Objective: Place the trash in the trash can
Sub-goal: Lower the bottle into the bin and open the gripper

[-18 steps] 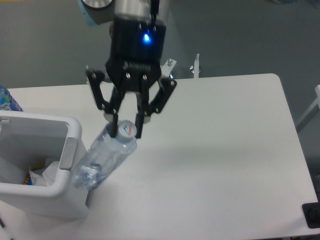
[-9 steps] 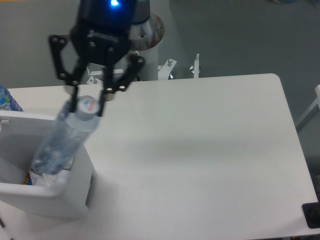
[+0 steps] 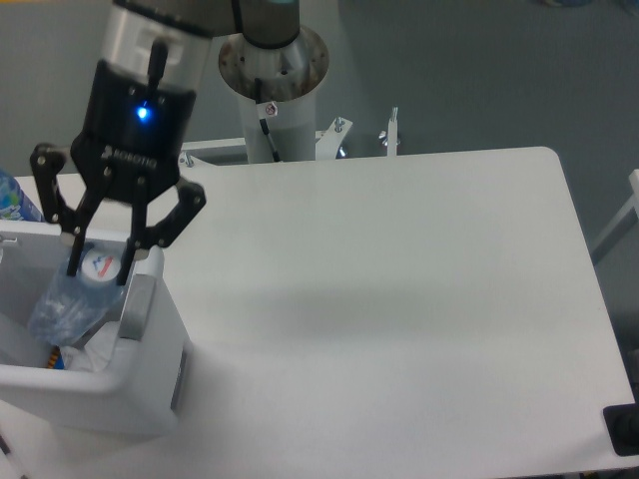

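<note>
At lower left, the white rectangular plastic trash can point(image 3: 150, 384) held one crumpled translucent white wrapper point(image 3: 100, 349). One clear crushed plastic bottle point(image 3: 72, 299) hung inside its opening, the black two-finger gripper point(image 3: 98, 267) clamped on its capped neck.

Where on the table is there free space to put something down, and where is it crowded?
Free: the whole table right of the bin, out to its right and front edges. Crowded: the left end, where the gripper holds the bottle over the bin, with a blue bottle behind.
</note>
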Available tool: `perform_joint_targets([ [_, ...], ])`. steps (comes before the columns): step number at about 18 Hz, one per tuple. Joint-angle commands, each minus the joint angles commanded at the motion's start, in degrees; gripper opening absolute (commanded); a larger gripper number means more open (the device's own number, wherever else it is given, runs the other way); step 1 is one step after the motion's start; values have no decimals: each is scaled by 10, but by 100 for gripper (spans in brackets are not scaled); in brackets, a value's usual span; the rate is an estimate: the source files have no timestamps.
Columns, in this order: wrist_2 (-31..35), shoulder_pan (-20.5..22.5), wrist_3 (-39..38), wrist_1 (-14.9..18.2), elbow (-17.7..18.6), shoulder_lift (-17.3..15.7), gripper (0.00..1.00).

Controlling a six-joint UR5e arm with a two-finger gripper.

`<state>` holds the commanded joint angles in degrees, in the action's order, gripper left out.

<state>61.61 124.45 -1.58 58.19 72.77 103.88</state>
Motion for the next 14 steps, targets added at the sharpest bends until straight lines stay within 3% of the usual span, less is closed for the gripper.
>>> perform_joint_targets([
  [4, 4, -25, 14, -2, 21, 18, 17],
  [7, 4, -26, 49, -3, 28, 18, 49],
  [8, 4, -26, 59, -3, 27, 17, 71],
  [9, 4, -26, 77, -3, 27, 16, 84],
  [14, 15, 1, 148, -3, 2, 17, 100],
])
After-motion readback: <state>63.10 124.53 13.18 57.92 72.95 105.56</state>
